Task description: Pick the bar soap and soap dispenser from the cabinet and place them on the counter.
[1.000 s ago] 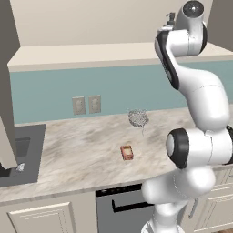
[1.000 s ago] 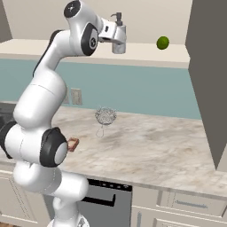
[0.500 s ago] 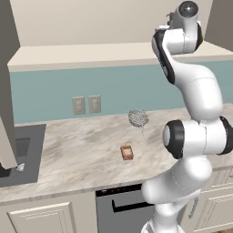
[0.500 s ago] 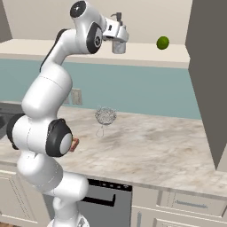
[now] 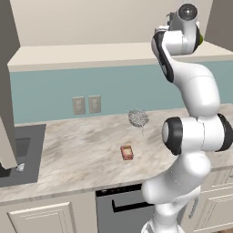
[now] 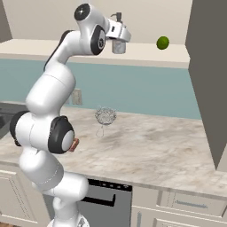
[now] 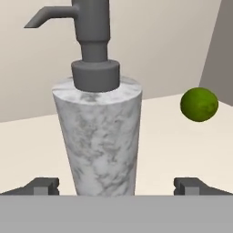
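Note:
The soap dispenser (image 7: 102, 136), a grey marbled bottle with a dark pump head, stands upright on the cabinet's cream shelf (image 6: 146, 52). My gripper (image 7: 117, 186) is open, one fingertip (image 7: 43, 185) on each side of the bottle's base, and neither touches it. From the right base view the gripper (image 6: 119, 41) sits up at the shelf around the soap dispenser (image 6: 118, 45). The bar soap (image 5: 127, 152), small and reddish-brown, lies flat on the marbled counter (image 5: 82, 145), and a sliver of the bar soap (image 6: 76, 144) shows behind my arm.
A green lime (image 7: 199, 104) rests on the shelf to the right of the bottle. A wire-mesh ball (image 5: 138, 117) stands on the counter near the wall. The dark sink (image 5: 20, 154) is at the left end. Open cabinet doors (image 6: 208, 80) hang at the sides.
The hand has edged slightly further onto the shelf toward the dispenser, and the arm's lower links have swung round. The jaws stayed open.

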